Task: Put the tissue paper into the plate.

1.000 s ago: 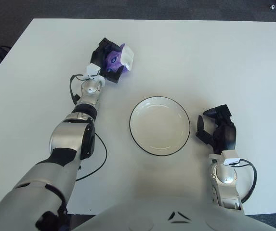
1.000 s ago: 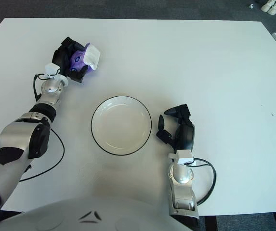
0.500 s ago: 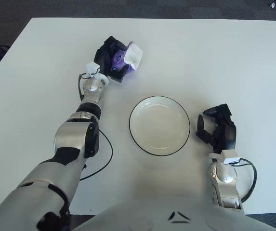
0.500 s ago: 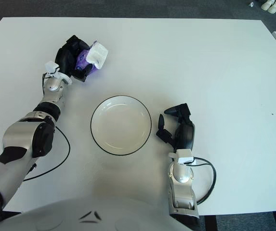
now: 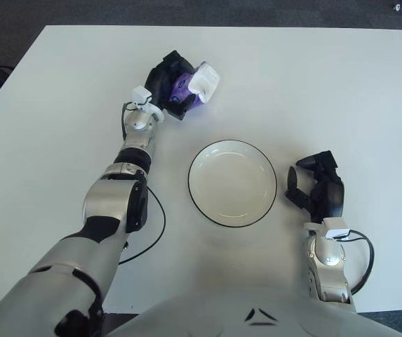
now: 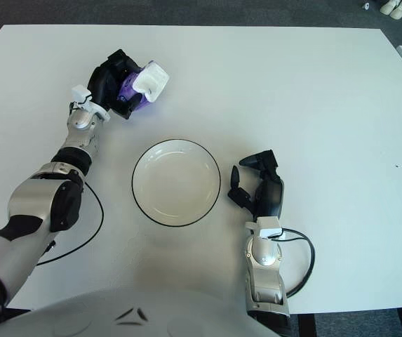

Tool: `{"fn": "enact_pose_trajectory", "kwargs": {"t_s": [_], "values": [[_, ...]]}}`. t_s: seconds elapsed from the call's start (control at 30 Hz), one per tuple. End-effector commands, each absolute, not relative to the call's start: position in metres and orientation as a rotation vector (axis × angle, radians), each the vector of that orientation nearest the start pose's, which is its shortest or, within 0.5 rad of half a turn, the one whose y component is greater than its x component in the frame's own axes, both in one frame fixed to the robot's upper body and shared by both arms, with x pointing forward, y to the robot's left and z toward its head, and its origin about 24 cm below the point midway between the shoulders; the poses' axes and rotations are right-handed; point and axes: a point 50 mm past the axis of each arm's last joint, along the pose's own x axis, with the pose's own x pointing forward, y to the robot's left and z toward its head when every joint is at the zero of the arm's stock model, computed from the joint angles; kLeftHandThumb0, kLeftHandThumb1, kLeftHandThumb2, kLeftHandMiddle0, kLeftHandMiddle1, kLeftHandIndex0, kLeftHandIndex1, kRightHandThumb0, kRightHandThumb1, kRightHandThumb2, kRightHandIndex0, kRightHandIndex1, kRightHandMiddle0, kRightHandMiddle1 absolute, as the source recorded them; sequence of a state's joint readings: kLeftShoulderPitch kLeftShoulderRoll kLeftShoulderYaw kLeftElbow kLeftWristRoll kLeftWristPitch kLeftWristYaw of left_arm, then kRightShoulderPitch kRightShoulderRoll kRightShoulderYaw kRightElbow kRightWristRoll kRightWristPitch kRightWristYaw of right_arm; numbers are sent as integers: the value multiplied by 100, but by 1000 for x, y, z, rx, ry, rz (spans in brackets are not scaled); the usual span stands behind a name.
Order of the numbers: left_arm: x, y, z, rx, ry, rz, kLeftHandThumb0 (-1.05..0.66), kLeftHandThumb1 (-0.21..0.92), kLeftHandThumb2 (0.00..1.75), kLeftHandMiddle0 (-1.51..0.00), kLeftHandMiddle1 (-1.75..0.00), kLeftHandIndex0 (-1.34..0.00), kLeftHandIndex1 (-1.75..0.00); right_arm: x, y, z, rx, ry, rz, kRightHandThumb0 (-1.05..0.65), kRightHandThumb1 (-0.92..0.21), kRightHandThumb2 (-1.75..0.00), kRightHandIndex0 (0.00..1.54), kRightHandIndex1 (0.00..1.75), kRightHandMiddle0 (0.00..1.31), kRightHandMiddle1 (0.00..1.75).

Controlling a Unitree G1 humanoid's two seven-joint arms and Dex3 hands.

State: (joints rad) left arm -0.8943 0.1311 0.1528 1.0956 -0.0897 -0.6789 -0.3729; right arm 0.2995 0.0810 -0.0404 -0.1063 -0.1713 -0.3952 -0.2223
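My left hand point(image 5: 175, 87) is shut on a tissue pack point(image 5: 202, 81), purple and white, held above the table up and to the left of the plate. The white plate point(image 5: 233, 182) with a dark rim lies in the middle of the white table and holds nothing. The tissue pack point(image 6: 149, 78) sticks out of the black fingers on the right side. My right hand point(image 5: 318, 189) shows just right of the plate, fingers loosely spread and holding nothing.
The white table point(image 5: 341, 91) spreads wide around the plate, with dark floor beyond its far edge. A black cable point(image 5: 148, 235) loops on the table beside my left forearm. Another cable point(image 6: 306, 263) curls by my right wrist.
My left hand has carried the tissue pack to the right and slightly up, closer to the plate. The right hand and plate have not moved.
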Motion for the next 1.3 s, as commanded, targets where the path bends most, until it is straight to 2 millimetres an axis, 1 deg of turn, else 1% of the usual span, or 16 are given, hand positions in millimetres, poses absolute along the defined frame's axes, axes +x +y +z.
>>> {"fn": "enact_pose_trajectory", "kwargs": {"t_s": [0.0, 0.1, 0.23, 0.3, 0.4, 0.63, 0.73, 0.83, 0.97, 1.17, 1.27], "values": [[377, 134, 144, 132, -521, -421, 0, -14, 174, -101, -149, -75, -175, 179, -171, 16, -103, -76, -329, -42, -53, -106, 47, 159, 44, 175], [374, 132, 147, 150, -546, -443, 0, -14, 174, -102, -149, -75, -175, 179, -171, 16, -107, -70, -328, -42, -53, -105, 48, 157, 44, 175], [368, 122, 157, 181, -624, -469, 0, -13, 174, -101, -150, -74, -175, 181, -171, 15, -112, -56, -334, -41, -55, -103, 48, 156, 43, 175], [363, 116, 162, 193, -666, -485, 0, -13, 173, -101, -151, -73, -175, 181, -170, 15, -113, -52, -337, -41, -55, -103, 48, 156, 43, 175], [347, 105, 176, 215, -758, -527, 0, -11, 173, -99, -153, -72, -175, 181, -171, 15, -110, -49, -341, -41, -54, -104, 48, 156, 43, 175], [333, 107, 186, 283, -799, -600, 0, -11, 173, -100, -155, -71, -175, 182, -170, 14, -109, -50, -340, -42, -53, -106, 48, 156, 44, 175], [318, 110, 196, 336, -830, -653, 0, -12, 174, -100, -155, -71, -175, 182, -170, 14, -104, -48, -341, -42, -52, -106, 48, 157, 45, 175], [311, 109, 197, 412, -838, -685, 0, -12, 174, -100, -157, -71, -175, 182, -171, 14, -104, -45, -345, -42, -52, -106, 48, 157, 45, 175], [304, 106, 196, 527, -905, -702, 0, -11, 175, -98, -159, -71, -175, 183, -171, 13, -98, -40, -342, -42, -53, -105, 49, 156, 44, 175], [300, 104, 198, 551, -955, -741, 0, -11, 175, -97, -162, -70, -175, 183, -172, 13, -99, -39, -342, -41, -55, -103, 49, 154, 43, 175], [293, 101, 200, 492, -968, -799, 0, -11, 175, -97, -162, -70, -175, 182, -171, 13, -100, -37, -343, -41, -55, -103, 49, 154, 43, 175]]}}
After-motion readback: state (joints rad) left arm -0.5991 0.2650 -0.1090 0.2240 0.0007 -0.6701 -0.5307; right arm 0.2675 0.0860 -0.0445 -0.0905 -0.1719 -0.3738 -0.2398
